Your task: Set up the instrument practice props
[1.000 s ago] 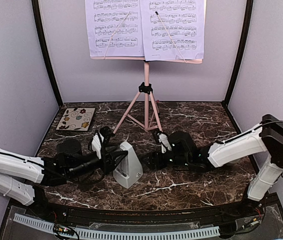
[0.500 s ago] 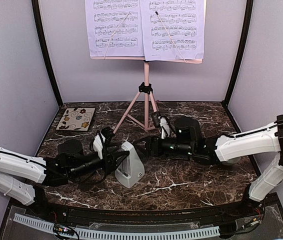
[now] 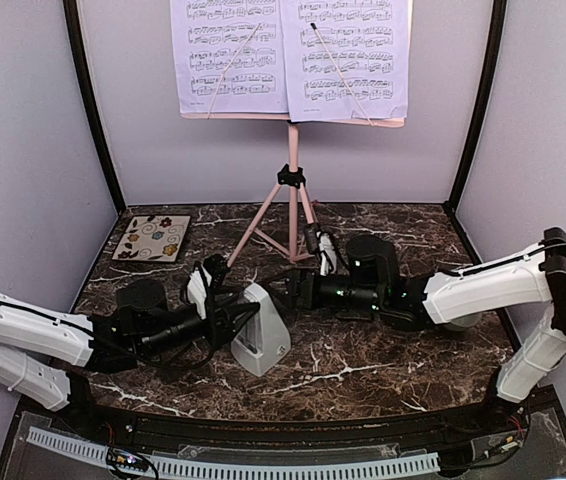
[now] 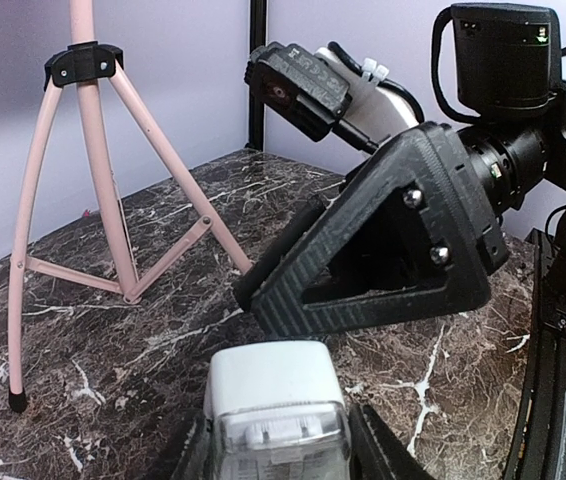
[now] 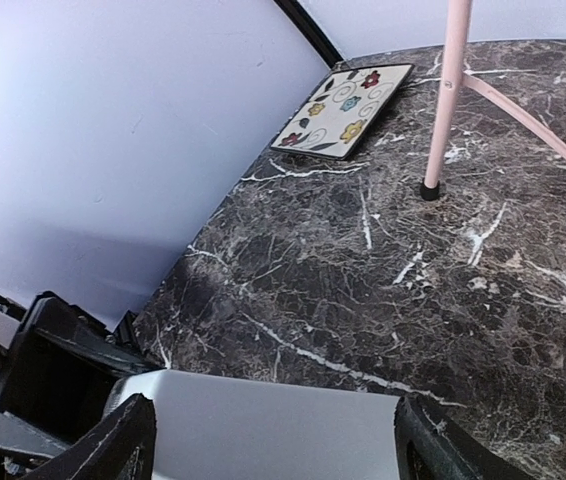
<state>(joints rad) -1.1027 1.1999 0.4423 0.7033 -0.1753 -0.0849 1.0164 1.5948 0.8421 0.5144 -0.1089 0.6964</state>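
Note:
The white-grey metronome [image 3: 263, 343] stands on the marble in front of the pink music stand [image 3: 292, 190], which carries two sheet-music pages [image 3: 231, 55] [image 3: 348, 58]. My left gripper [image 3: 246, 320] is shut on the metronome's sides; in the left wrist view the metronome's top [image 4: 275, 395] sits between its fingers. My right gripper [image 3: 288, 292] is open at the metronome's far upper side. In the right wrist view a white side of the metronome [image 5: 263, 435] fills the gap between its spread fingers [image 5: 113, 445]; contact cannot be told.
A floral tile [image 3: 152, 238] lies at the back left and also shows in the right wrist view [image 5: 345, 110]. The stand's tripod legs [image 4: 93, 180] [image 5: 450, 90] spread just behind the grippers. Purple walls close in the table on three sides.
My right gripper rose and moved left until its open fingers reached the metronome's top. My left gripper kept hold of the metronome, which shifted slightly.

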